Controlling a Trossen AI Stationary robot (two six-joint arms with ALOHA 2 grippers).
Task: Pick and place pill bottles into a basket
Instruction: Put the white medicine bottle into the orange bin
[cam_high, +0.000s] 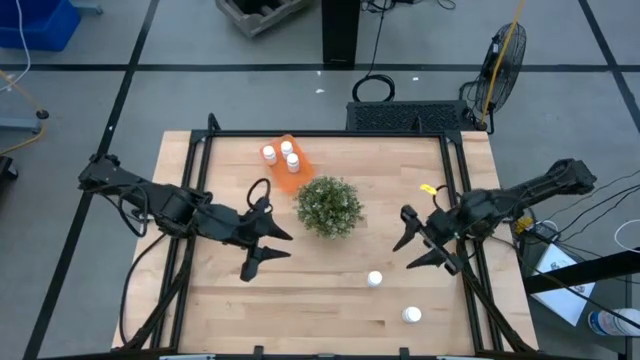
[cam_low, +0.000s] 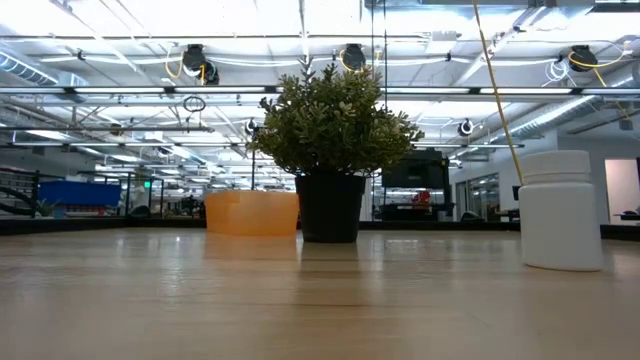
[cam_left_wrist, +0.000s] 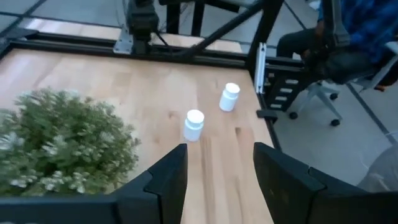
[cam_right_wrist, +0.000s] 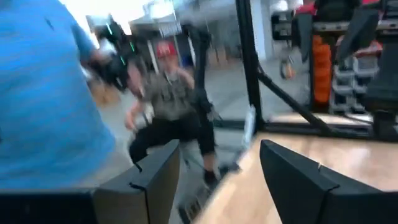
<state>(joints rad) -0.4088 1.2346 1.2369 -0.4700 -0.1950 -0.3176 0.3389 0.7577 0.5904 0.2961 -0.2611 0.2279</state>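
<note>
We are seeing two small white capped pill bottles (cam_high: 375, 279) standing upright on the wooden worktop (cam_high: 300, 300), well apart from the orange plastic basket (cam_high: 285, 170). Our right pincer (cam_high: 422, 242) is hovering half open and empty just beside the nearer bottle, which is lying toward the worktop's front from it. Our left pincer (cam_high: 268, 240), also half open, is waiting beyond the round green plant (cam_high: 329, 206).

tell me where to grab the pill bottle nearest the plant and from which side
Grip the pill bottle across its round body just under the cap, coming down from above. It stands upright on bare table, apart from the plant and the other loose bottle, so the fingers have room on both sides. The open right gripper looks nearer.
</note>
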